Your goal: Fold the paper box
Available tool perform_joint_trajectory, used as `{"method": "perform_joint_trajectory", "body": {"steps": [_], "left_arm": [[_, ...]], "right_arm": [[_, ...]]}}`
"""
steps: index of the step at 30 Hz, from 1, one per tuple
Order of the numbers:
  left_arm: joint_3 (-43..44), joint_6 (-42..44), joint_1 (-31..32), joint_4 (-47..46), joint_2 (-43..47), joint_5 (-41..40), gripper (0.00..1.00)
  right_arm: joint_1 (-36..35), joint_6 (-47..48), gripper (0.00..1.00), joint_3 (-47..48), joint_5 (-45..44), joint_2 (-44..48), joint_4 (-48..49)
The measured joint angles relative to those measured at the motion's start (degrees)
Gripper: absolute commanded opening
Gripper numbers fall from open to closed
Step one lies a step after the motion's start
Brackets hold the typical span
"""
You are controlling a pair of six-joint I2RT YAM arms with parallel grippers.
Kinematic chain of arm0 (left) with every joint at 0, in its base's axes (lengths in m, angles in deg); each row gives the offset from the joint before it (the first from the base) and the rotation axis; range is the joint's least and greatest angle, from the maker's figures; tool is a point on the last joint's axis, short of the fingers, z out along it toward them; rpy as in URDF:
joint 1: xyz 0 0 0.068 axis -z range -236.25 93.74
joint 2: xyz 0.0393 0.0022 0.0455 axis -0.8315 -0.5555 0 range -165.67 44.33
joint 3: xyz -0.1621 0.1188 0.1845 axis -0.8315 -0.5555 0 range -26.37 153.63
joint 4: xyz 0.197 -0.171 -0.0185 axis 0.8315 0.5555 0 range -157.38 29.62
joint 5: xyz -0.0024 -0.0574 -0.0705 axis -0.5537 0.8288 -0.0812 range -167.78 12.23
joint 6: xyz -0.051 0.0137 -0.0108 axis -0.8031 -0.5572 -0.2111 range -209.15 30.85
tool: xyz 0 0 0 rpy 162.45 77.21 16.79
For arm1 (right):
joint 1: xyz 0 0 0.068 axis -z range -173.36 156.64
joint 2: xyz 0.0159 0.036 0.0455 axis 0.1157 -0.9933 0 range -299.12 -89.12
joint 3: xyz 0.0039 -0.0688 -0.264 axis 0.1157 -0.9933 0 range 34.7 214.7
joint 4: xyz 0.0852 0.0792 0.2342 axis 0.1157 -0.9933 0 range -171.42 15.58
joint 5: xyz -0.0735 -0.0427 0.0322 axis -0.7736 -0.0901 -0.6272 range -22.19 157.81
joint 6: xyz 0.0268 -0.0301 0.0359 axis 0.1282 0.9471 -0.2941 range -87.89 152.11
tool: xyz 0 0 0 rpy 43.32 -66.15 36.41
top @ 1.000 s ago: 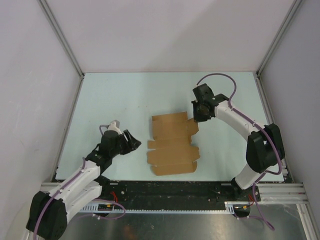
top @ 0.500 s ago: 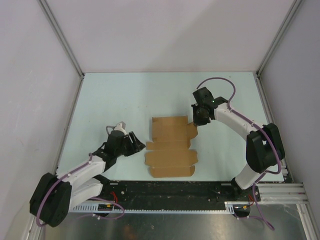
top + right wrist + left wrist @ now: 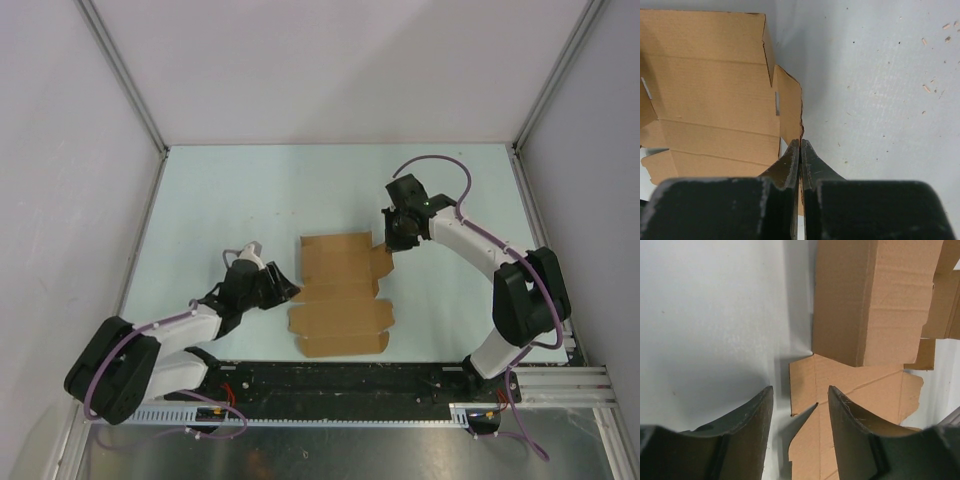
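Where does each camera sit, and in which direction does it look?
Top camera: above and behind the robot, looking down at the table; left arm and right arm show, paper box between.
Left wrist camera: on that arm, looking along the open left gripper at the box's left side.
Right wrist camera: on its arm, looking along the right gripper, shut on the box's edge.
All three share the box.

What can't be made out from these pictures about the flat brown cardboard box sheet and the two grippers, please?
- Top view: the fingertips of the right gripper and the tab they meet on the flat brown cardboard box sheet, hidden under its wrist.
- Left wrist view: the sheet's far panels, cut off by the top and right edges; whether the open left gripper touches it, unclear.
- Right wrist view: how much flap is pinched, hidden between shut jaws.
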Motion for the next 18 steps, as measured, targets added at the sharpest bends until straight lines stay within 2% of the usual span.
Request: {"method": "perform_joint_trajectory", "body": {"steps": [7, 14, 18], "left_arm": [[0.02, -0.63, 2.03, -2.60, -1.97, 0.02, 0.48], [0.02, -1.46, 3.48, -2.73, -2.54, 0.00, 0.35], [0.02, -1.40, 4.22, -2.73, -2.56, -0.37, 0.32]], "right_arm": [[0.26, -0.57, 0.00, -0.15, 0.70, 0.42, 0.39], [0.55, -1.27, 0.00, -0.68, 1.79, 0.42, 0.79], [0.55, -1.46, 0.00, -0.87, 2.16, 0.42, 1.16]]}}
